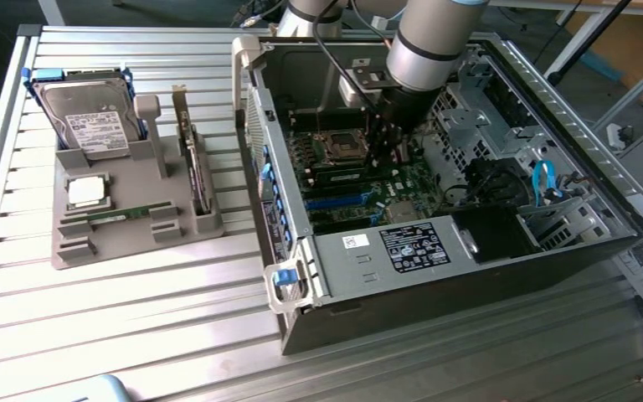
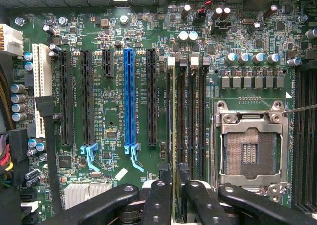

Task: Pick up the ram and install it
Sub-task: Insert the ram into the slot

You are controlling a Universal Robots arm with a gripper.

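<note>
Inside the open computer case (image 1: 299, 276) my gripper (image 1: 384, 156) hangs low over the motherboard (image 2: 114, 86), right at the memory slots (image 2: 190, 121) beside the empty processor socket (image 2: 247, 150). In the wrist view a thin ram (image 2: 171, 126) stands edge-on in the slot farthest from the socket, running straight into the gap of my gripper (image 2: 176, 185). Its black fingers (image 2: 157, 200) stand slightly apart on either side of that edge, open. A second green ram stick (image 1: 120, 214) stands on its long edge in the grey holder tray (image 1: 131, 247) outside the case.
The tray also carries a hard drive (image 1: 90, 117), a silver processor chip (image 1: 87, 191) and an upright expansion card (image 1: 195, 167). The case's walls, drive cage (image 1: 467, 126) and blue cable (image 1: 545, 180) crowd around the arm. Slatted metal table (image 1: 131, 318) lies all around.
</note>
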